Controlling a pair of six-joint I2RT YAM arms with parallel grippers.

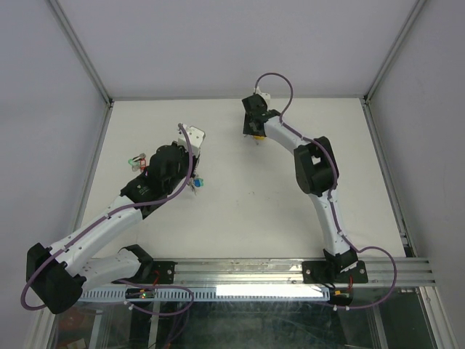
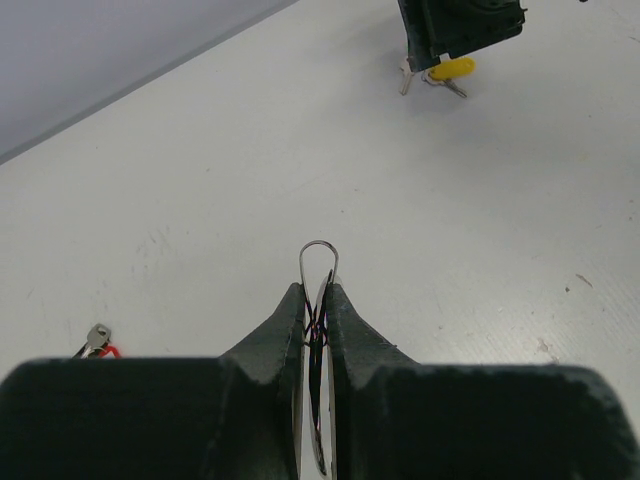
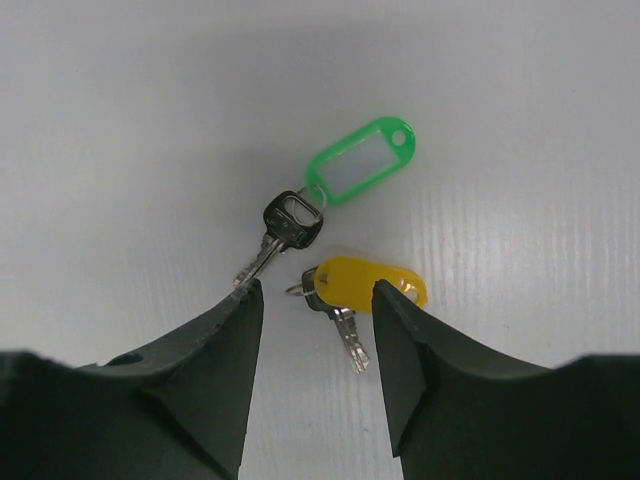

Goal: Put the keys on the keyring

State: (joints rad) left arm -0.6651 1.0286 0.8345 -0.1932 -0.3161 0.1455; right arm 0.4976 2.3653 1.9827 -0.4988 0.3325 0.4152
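In the right wrist view, a silver key with a yellow tag (image 3: 372,282) lies on the white table between my open right gripper's (image 3: 316,302) fingers. A dark-headed key with a green tag (image 3: 358,166) lies just beyond, its blade tip by the left finger. My right gripper (image 1: 254,133) stands at the table's far middle, over the yellow tag (image 1: 256,137). My left gripper (image 2: 317,292) is shut on the keyring (image 2: 318,258), a thin wire loop sticking out past the fingertips. It is held left of centre (image 1: 195,182). No blue tags show in the left wrist view.
A small key with red and green bits (image 1: 136,158) lies left of the left arm, and shows at the left wrist view's lower left (image 2: 97,339). The right gripper and yellow tag (image 2: 452,68) show at the top of that view. Metal frame posts border the table.
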